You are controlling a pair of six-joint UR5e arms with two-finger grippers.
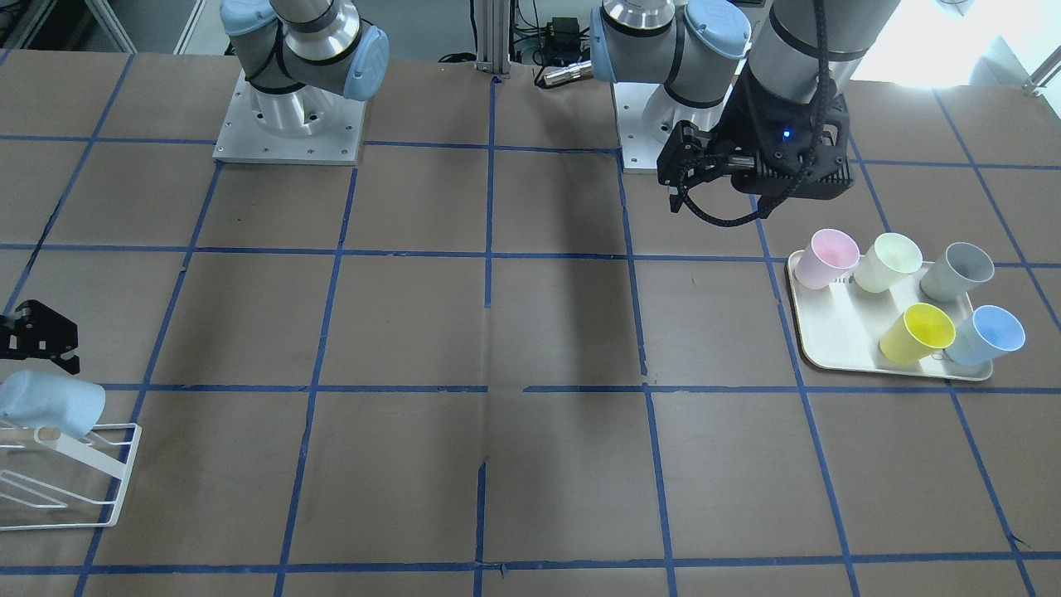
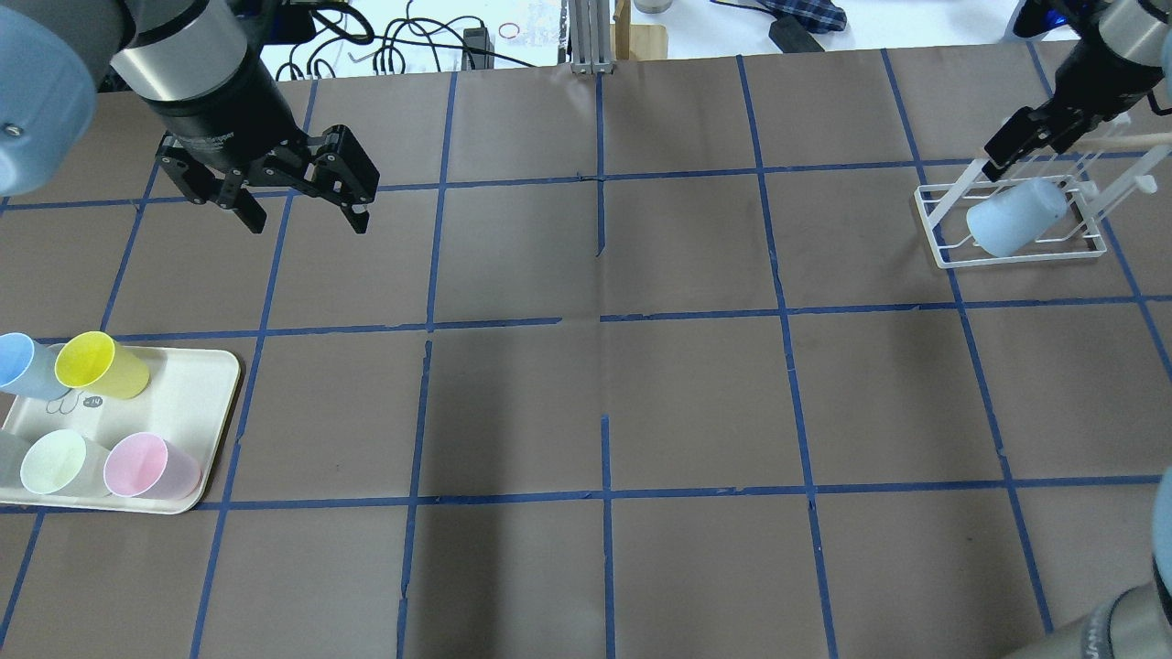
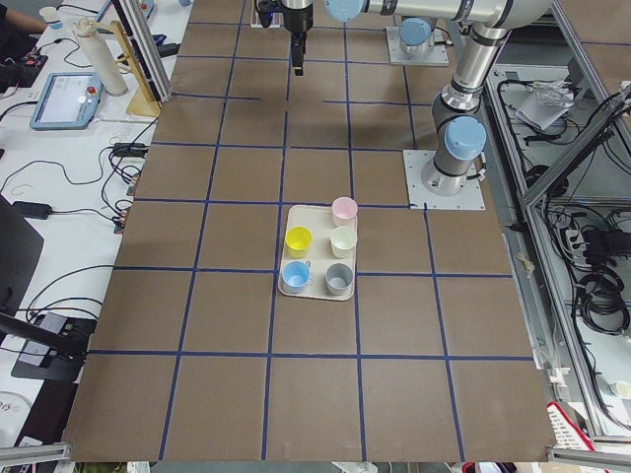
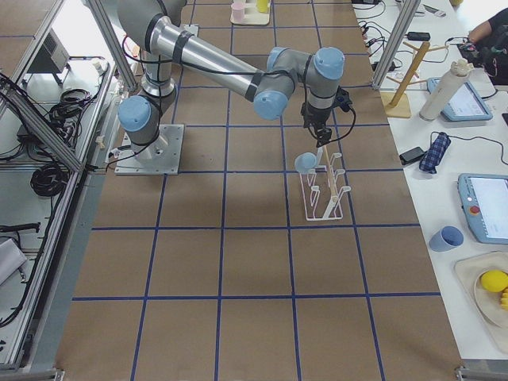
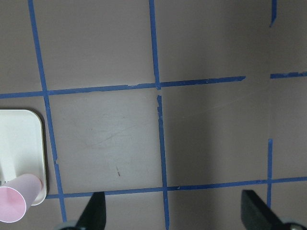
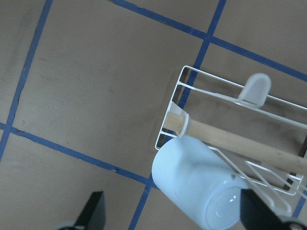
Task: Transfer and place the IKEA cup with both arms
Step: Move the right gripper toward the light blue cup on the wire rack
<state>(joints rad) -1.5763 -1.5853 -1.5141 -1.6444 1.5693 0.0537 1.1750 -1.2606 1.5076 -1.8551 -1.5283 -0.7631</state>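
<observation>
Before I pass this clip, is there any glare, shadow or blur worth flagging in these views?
Exterior front-facing: blown-out white glare in the top right corner, and a broad dark shadow band down the middle of the table. Left wrist-mounted: the right side falls into shade. Right wrist-mounted: evenly lit, wire rack crisp.

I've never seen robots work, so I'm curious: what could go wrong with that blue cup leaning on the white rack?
The IKEA cup sits tilted on the rack, so it might slip off. The open right gripper is close by it; a careless move could clip the cup or shift the rack.
</observation>
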